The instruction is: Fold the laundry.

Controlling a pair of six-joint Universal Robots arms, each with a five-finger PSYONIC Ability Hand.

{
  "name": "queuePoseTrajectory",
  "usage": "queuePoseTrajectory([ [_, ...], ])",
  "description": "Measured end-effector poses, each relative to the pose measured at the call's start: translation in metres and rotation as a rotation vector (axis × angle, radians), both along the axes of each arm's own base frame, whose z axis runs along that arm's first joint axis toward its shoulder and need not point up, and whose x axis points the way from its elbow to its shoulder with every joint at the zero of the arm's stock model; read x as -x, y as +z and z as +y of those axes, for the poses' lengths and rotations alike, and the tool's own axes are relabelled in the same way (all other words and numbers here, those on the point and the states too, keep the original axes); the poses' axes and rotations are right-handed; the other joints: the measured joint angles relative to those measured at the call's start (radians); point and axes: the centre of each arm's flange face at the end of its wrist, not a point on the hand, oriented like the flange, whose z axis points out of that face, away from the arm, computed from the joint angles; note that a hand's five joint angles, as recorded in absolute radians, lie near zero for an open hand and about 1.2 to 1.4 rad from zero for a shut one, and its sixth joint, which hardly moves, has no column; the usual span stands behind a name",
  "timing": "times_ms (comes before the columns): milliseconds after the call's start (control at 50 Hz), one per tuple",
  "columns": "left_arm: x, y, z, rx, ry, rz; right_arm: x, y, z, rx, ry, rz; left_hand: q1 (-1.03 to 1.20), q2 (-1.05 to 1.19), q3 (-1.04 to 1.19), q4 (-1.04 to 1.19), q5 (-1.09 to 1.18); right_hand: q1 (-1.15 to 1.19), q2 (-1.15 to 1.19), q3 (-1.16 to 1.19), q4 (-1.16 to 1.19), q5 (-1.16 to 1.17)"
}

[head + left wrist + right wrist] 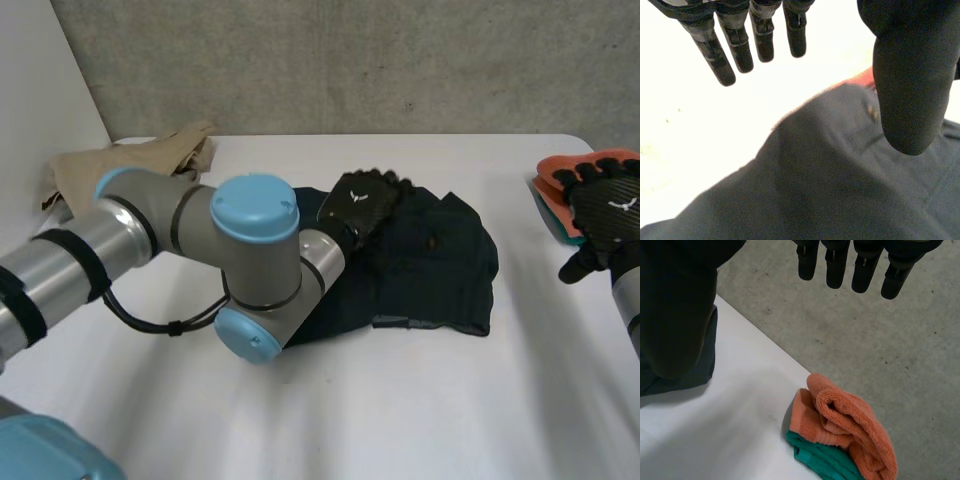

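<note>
A dark navy garment (435,262) lies folded in a rough block in the middle of the white table (400,400). My left hand (362,205) hovers over its far left part, palm down. In the left wrist view the fingers (720,55) are straight and the thumb (910,90) stands apart, with the garment (830,190) below them and nothing held. My right hand (605,205) is at the table's right edge, well clear of the garment. Its fingers (835,265) are straight and empty, and a corner of the garment (685,382) shows beside its thumb.
An orange towel (850,420) lies folded on a teal towel (820,460) at the table's right edge, under my right hand. A beige cloth (130,160) sits crumpled at the far left corner. My left arm (200,250) reaches across the table's left half.
</note>
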Motion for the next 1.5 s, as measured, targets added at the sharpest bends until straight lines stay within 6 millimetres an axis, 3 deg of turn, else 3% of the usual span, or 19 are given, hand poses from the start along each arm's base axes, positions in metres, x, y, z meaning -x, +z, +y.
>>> queuePoseTrajectory([
  [60,-0.013,0.033,-0.003,0.037,0.021,0.028,0.002,0.005,0.002,-0.016,-0.008,-0.018,-0.037,-0.044,-0.046,-0.042,-0.048,0.000,0.000,0.000,0.000,0.000],
  [160,-0.065,0.081,-0.030,0.122,0.121,0.037,-0.003,0.009,0.014,-0.102,0.018,-0.068,-0.037,-0.050,-0.046,-0.045,-0.053,0.000,0.000,0.000,0.000,0.000],
  [240,-0.102,0.092,-0.054,0.183,0.161,-0.017,-0.014,0.004,0.028,-0.201,0.079,-0.116,-0.037,-0.054,-0.046,-0.049,-0.056,0.000,0.000,0.000,0.000,0.000],
  [320,-0.122,0.080,-0.075,0.211,0.147,-0.091,-0.025,-0.004,0.038,-0.270,0.132,-0.152,-0.037,-0.054,-0.046,-0.050,-0.056,0.000,0.000,0.000,0.000,0.000],
  [400,-0.142,0.051,-0.099,0.208,0.115,-0.181,-0.039,-0.021,0.044,-0.338,0.177,-0.176,-0.037,-0.054,-0.046,-0.050,-0.056,0.000,0.000,0.000,0.000,0.000],
  [520,-0.166,-0.016,-0.123,0.137,0.034,-0.343,-0.059,-0.054,0.042,-0.370,0.214,-0.157,-0.037,-0.054,-0.046,-0.050,-0.056,0.000,0.000,0.000,0.000,0.000],
  [580,-0.168,-0.036,-0.123,0.120,0.000,-0.403,-0.064,-0.065,0.036,-0.351,0.206,-0.143,-0.015,-0.034,-0.029,-0.029,-0.030,0.001,0.002,0.001,0.001,0.000],
  [620,-0.168,-0.048,-0.121,0.117,-0.023,-0.445,-0.067,-0.072,0.030,-0.332,0.192,-0.129,0.132,0.114,0.111,0.106,0.112,0.043,0.049,0.049,0.036,0.037],
  [680,-0.163,-0.057,-0.116,0.125,-0.046,-0.489,-0.069,-0.081,0.018,-0.297,0.167,-0.099,0.640,0.578,0.568,0.583,0.581,0.526,0.535,0.521,0.514,0.515],
  [720,-0.160,-0.060,-0.112,0.129,-0.052,-0.508,-0.070,-0.083,0.010,-0.265,0.152,-0.081,0.796,0.809,0.798,0.815,0.804,0.810,0.843,0.822,0.803,0.801],
  [820,-0.151,-0.058,-0.103,0.137,-0.043,-0.533,-0.072,-0.077,-0.009,-0.171,0.136,-0.050,0.802,0.868,0.856,0.876,0.839,0.921,0.971,0.969,0.969,0.950],
  [880,-0.143,-0.048,-0.094,0.144,-0.021,-0.539,-0.077,-0.065,-0.030,-0.060,0.130,-0.018,0.802,0.870,0.858,0.879,0.839,0.921,0.971,0.972,0.977,0.950],
  [1080,-0.128,0.027,-0.036,0.114,0.130,-0.408,-0.098,-0.030,-0.101,0.142,0.117,0.070,0.802,0.870,0.859,0.879,0.847,0.921,0.971,0.972,0.978,0.950],
  [1120,-0.128,0.037,-0.024,0.111,0.169,-0.385,-0.101,-0.027,-0.107,0.119,0.117,0.078,0.802,0.870,0.860,0.880,0.847,0.773,0.797,0.799,0.799,0.795],
  [1140,-0.128,0.039,-0.020,0.110,0.184,-0.379,-0.102,-0.027,-0.107,0.100,0.118,0.081,0.802,0.870,0.860,0.880,0.847,0.732,0.767,0.769,0.769,0.757],
  [1180,-0.129,0.043,-0.013,0.113,0.214,-0.370,-0.100,-0.031,-0.102,0.025,0.119,0.080,0.803,0.870,0.860,0.880,0.847,0.387,0.402,0.412,0.411,0.409],
  [1260,-0.131,0.042,-0.010,0.125,0.252,-0.364,-0.090,-0.036,-0.080,-0.150,0.108,0.029,0.804,0.870,0.860,0.880,0.847,0.095,0.110,0.107,0.098,0.078],
  [1420,-0.141,0.039,-0.024,0.142,0.296,-0.379,-0.062,-0.047,-0.025,-0.433,0.059,-0.178,0.804,0.870,0.860,0.883,0.847,0.010,0.005,0.000,0.000,-0.002],
  [1500,-0.146,0.039,-0.032,0.147,0.311,-0.386,-0.058,-0.059,-0.010,-0.497,0.075,-0.236,0.804,0.870,0.860,0.883,0.847,0.003,0.005,0.000,0.000,-0.002],
])
